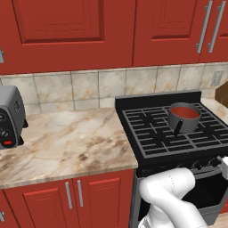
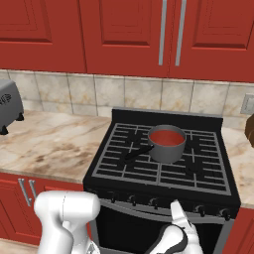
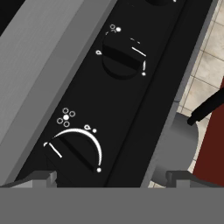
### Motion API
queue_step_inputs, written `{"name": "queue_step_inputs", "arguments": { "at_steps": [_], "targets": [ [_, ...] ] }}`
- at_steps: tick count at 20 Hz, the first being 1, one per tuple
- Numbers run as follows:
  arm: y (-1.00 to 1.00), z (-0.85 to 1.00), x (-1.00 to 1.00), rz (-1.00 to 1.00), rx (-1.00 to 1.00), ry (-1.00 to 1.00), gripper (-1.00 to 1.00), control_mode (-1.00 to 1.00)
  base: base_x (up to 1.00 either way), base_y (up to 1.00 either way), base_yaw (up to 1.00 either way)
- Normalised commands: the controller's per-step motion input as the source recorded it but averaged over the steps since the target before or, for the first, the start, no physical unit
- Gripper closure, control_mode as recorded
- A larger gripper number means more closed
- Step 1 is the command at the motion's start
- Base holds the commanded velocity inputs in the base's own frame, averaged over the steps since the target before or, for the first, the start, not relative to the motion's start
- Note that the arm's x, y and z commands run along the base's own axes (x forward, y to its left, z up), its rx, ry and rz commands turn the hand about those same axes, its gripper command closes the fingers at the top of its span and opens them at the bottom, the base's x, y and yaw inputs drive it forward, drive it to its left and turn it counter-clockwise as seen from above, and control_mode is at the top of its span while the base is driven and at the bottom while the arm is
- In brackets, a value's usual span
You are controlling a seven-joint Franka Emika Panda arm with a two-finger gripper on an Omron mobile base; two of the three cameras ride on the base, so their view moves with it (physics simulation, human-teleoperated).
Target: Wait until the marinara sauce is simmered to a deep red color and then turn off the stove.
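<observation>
while marinara sauce (image 2: 166,138) sits on the stove (image 2: 149,171), marble counter (image 1: 62,138) adjoins red cabinets (image 1: 67,31)

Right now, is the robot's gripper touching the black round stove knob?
Apart. In the hand view the gripper has open fingertips straddling the near black round knob, with dark panel visible between them and it.

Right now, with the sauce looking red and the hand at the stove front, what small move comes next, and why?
Probably ease the open gripper forward onto the nearer knob, centring it between the fingertips. The marinara sauce already looks red, and the knob is not yet gripped.
</observation>
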Motion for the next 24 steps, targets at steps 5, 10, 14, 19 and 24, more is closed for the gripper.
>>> {"name": "queue_step_inputs", "arguments": {
  "at_steps": [5, 10, 14, 19, 24],
  "targets": [
    [0.0, 0.0, 0.0, 0.0, 0.0, 0.0, -1.0, -1.0, 0.0, 0.0, 0.0],
    [0.0, 0.0, 0.0, 0.0, 0.0, 0.0, -1.0, -1.0, 0.0, 0.0, 0.0],
    [0.0, 0.0, 0.0, 0.0, 0.0, 0.0, -1.0, -1.0, 0.0, 0.0, 0.0],
    [0.0, 0.0, 0.0, 0.0, 0.0, 0.0, -1.0, -1.0, 0.0, 0.0, 0.0],
    [0.0, 0.0, 0.0, 0.0, 0.0, 0.0, -1.0, -1.0, 0.0, 0.0, 0.0]
  ]
}}
